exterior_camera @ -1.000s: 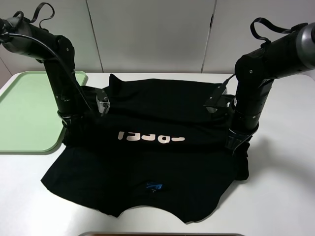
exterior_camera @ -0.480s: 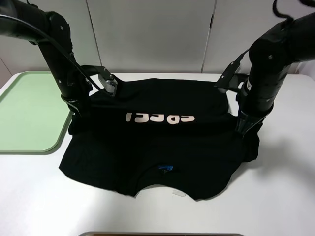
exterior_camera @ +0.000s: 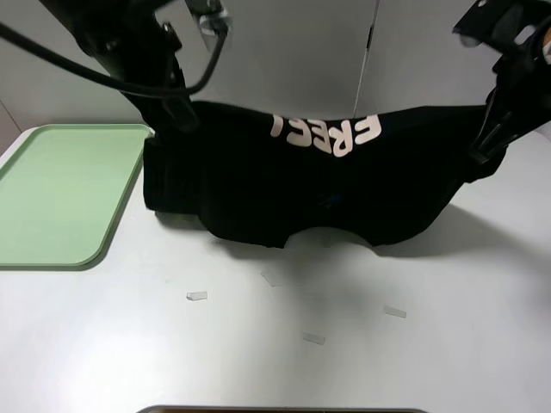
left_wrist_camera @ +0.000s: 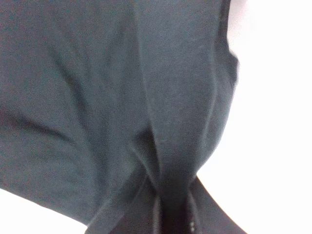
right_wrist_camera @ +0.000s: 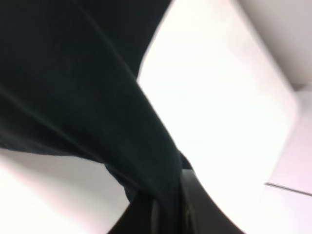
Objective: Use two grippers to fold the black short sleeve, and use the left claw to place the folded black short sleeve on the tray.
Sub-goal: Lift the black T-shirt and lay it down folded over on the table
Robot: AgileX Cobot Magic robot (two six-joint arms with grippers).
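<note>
The black short sleeve (exterior_camera: 293, 185) hangs stretched between my two grippers, its lower edge resting on the white table. White lettering (exterior_camera: 327, 131) runs along its raised top edge. My left gripper (exterior_camera: 175, 119) is shut on the shirt's upper left corner, close to the tray's far right corner. My right gripper (exterior_camera: 484, 144) is shut on the upper right corner. The left wrist view shows black cloth (left_wrist_camera: 122, 97) pinched between the fingers (left_wrist_camera: 170, 217). The right wrist view shows cloth (right_wrist_camera: 73, 83) pinched the same way (right_wrist_camera: 168, 212). The mint-green tray (exterior_camera: 52, 194) lies at the left, with nothing on it.
Several small clear scraps lie on the table in front of the shirt, such as one (exterior_camera: 196, 296) at the left and one (exterior_camera: 395, 311) at the right. A white panelled wall (exterior_camera: 284, 52) stands behind. A dark edge (exterior_camera: 284, 410) shows at the table's front.
Both arms rose and pulled back, lifting the shirt's gripped edge off the table. The shirt went from lying spread flat to hanging, and the lettering now sits at the top.
</note>
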